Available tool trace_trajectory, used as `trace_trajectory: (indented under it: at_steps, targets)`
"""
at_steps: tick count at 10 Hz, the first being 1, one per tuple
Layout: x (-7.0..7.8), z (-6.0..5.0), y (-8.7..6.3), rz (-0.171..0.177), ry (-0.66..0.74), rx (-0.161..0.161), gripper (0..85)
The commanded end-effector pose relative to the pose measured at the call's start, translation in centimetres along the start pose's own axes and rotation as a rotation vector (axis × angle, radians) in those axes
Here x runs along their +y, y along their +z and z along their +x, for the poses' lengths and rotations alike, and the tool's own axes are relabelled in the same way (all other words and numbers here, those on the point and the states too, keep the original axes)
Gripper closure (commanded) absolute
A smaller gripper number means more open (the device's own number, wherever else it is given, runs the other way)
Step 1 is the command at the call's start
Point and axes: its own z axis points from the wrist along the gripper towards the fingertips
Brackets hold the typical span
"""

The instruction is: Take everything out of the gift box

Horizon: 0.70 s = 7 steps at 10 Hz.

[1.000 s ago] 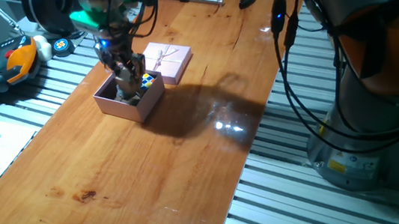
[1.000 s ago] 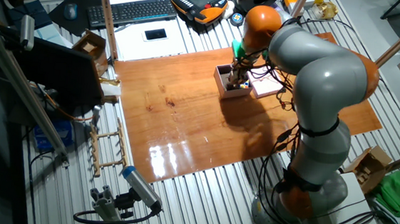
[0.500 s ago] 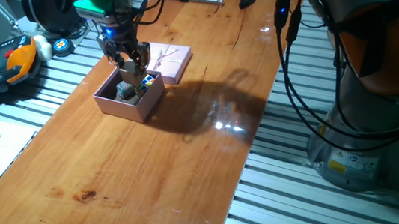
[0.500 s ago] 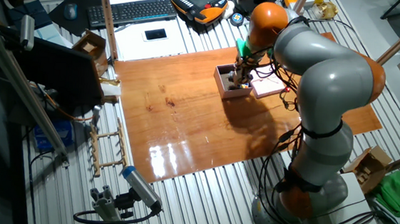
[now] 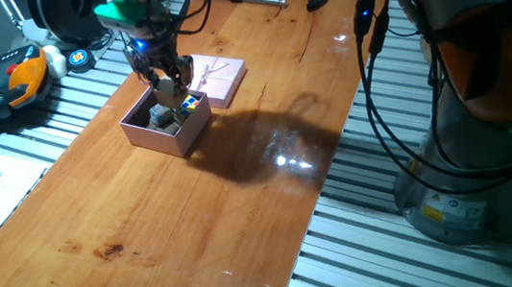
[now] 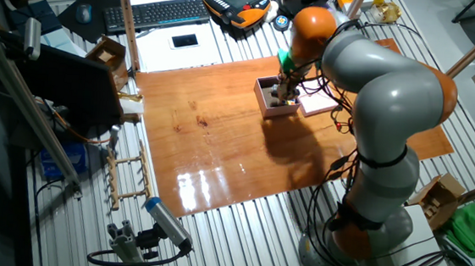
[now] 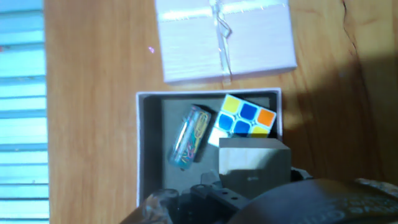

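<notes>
fingers (image 5: 168,84) clamped on grey cube block (image 7: 254,163) | above gift box (image 5: 136,134) | puzzle cube (image 7: 248,116) apparently inside

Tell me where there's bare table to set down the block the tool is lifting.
Free: the wide wood stretch in front of the gift box, toward the near table edge, and the strip to its right. Crowded: behind the box, where the pink lid lies touching or nearly so. The tool holds the grey block above the box.

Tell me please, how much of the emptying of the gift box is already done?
Nothing lies outside yet. The lid is off, beside the gift box. The gripper holds the beige-grey block just above the box. The puzzle cube and a small clear case are left inside.
</notes>
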Motion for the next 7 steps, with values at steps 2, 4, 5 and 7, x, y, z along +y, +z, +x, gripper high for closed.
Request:
trace_trajectory:
  at_steps: [2,4,5,7]
  targets:
    - [0.0,0.0,0.0,-0.015,-0.033,0.012,84.0]
    - [0.6,2.4,-0.5,0.036,-0.009,0.034,84.0]
    - [1.0,4.4,-1.0,0.053,0.010,0.039,84.0]
    - [1.4,8.0,-1.8,0.067,0.034,0.054,84.0]
